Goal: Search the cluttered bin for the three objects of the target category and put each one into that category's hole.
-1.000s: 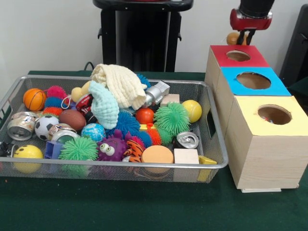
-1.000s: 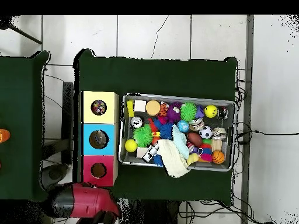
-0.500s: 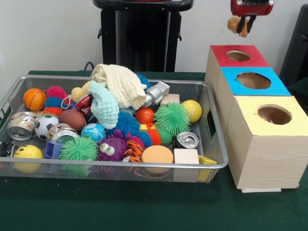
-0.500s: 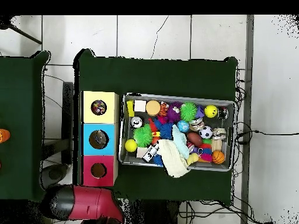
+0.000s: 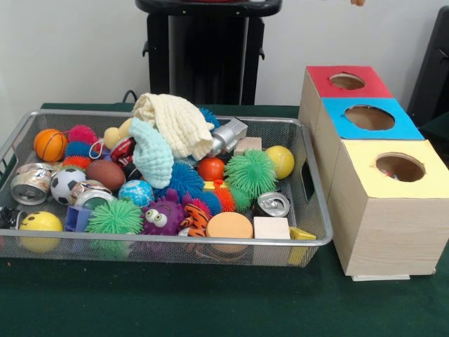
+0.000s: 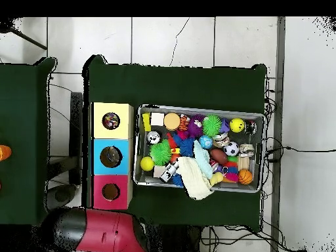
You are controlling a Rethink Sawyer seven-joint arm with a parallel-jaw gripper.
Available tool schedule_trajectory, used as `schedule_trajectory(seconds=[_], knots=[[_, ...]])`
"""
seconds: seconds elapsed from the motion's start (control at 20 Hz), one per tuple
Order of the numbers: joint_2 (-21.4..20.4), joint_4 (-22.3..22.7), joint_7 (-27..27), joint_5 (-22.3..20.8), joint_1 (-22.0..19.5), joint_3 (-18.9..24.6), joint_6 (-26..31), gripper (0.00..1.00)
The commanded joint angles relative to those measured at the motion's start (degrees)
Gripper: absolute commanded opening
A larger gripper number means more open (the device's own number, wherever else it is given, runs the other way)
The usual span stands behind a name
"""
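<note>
A dark green table (image 5: 210, 302) carries everything. On its left part sits a wide wire-mesh bin (image 5: 175, 239), heaped with toys. Just right of the bin stands a long wooden box (image 5: 382, 232) with three coloured tops in a row, each cut with a round hole: the red hole (image 5: 347, 81) farthest, the blue hole (image 5: 370, 117) in the middle, the yellow hole (image 5: 400, 167) nearest. Something multi-coloured lies inside the yellow one; the other two look dark.

In the overhead view the red and black arm (image 6: 98, 231) sits off the table's edge, beyond the red end of the box. Its gripper is closed. At the very top edge of the front view, above and behind the red hole, a small orange scrap (image 5: 358, 2) shows; what it is cannot be made out.

In the bin, a cream knitted cloth (image 5: 179, 123) lies heaped at the far middle, with a mint cloth (image 5: 152, 154) draped just in front of it. To the right are a green spiky ball (image 5: 251, 172) and a smooth yellow ball (image 5: 280, 161). A small basketball (image 5: 50, 144) sits at the far left, a crushed can (image 5: 29, 182) below it, and a yellow smiley ball (image 5: 41, 223) at the near left corner. Along the near rim lie a purple googly-eyed toy (image 5: 163, 216), an orange disc (image 5: 229, 226) and a wooden block (image 5: 271, 227).
</note>
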Motion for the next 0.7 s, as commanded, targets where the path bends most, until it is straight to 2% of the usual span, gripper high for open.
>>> schedule_trajectory(seconds=[0.05, 0.2, 0.45, 0.7], knots=[[1.58, -6.64, 15.49, 0.04, -2.1, 1.22, -1.23, 0.0], [5.27, -9.18, 15.44, 0.92, -2.73, 2.9, -4.5, 0.0], [10.22, -16.05, 16.44, -1.02, -2.68, 2.52, -3.87, 0.0], [11.47, -16.31, 14.78, -0.13, -3.37, 2.46, -4.4, 0.0]])
